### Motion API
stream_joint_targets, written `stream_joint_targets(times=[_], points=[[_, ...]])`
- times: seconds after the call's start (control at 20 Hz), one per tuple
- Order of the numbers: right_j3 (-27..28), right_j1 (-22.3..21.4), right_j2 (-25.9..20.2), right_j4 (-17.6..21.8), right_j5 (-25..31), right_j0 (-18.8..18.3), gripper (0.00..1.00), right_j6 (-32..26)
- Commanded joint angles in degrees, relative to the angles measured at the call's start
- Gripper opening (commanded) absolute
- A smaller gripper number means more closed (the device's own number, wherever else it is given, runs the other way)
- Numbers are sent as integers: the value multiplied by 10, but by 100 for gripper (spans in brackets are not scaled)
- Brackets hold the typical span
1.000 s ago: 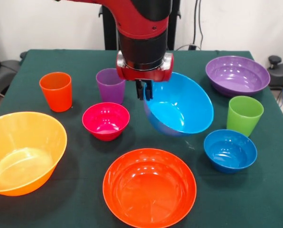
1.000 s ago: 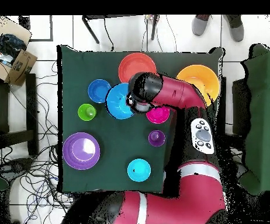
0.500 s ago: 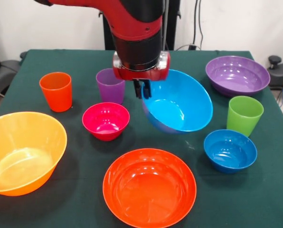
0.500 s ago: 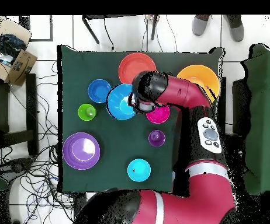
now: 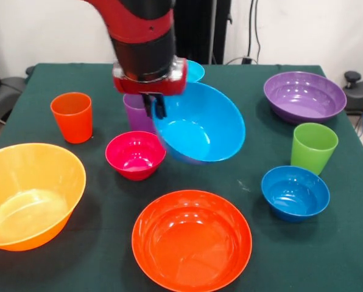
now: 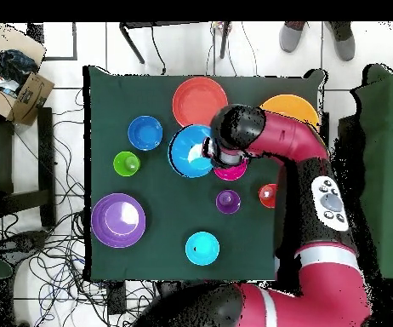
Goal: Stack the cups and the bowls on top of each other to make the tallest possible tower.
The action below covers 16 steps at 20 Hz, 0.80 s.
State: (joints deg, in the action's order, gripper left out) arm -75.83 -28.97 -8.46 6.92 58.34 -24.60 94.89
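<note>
My gripper (image 5: pixel 156 107) is shut on the rim of the sky-blue bowl (image 5: pixel 201 125), which hangs tilted above the cloth; from above the gripper (image 6: pixel 207 154) sits at the edge of that bowl (image 6: pixel 187 151). The purple cup (image 5: pixel 133 111) stands half hidden behind it, and the magenta bowl (image 5: pixel 136 154) lies just below. On the table are the orange cup (image 5: pixel 72 117), the yellow-orange bowl (image 5: pixel 29 194), the orange-red bowl (image 5: pixel 192 240), the dark blue bowl (image 5: pixel 295 193), the green cup (image 5: pixel 313 148), the purple bowl (image 5: pixel 304 96) and the cyan bowl (image 5: pixel 194 70). No tower stands.
A dark green cloth (image 5: pixel 260 255) covers the table. My arm (image 6: pixel 276 145) hides part of the yellow-orange bowl (image 6: pixel 295 104) from above. A person's shoes (image 6: pixel 293 36) show beyond the table's far edge. Cardboard boxes (image 6: pixel 17 81) and cables lie on the floor.
The gripper has carried the sky-blue bowl leftward in the front view, from beside the green cup's side toward the magenta bowl. The cyan bowl now shows behind the arm.
</note>
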Motion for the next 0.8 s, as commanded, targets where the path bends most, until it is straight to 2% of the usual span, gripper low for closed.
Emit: stream_joint_targets(times=[0.05,0.5,0.8], points=[[-22,-19,-72,59,54,-27,0,-186],[-22,3,-101,93,24,-60,0,-193],[-10,30,-111,125,11,-60,0,-180]])
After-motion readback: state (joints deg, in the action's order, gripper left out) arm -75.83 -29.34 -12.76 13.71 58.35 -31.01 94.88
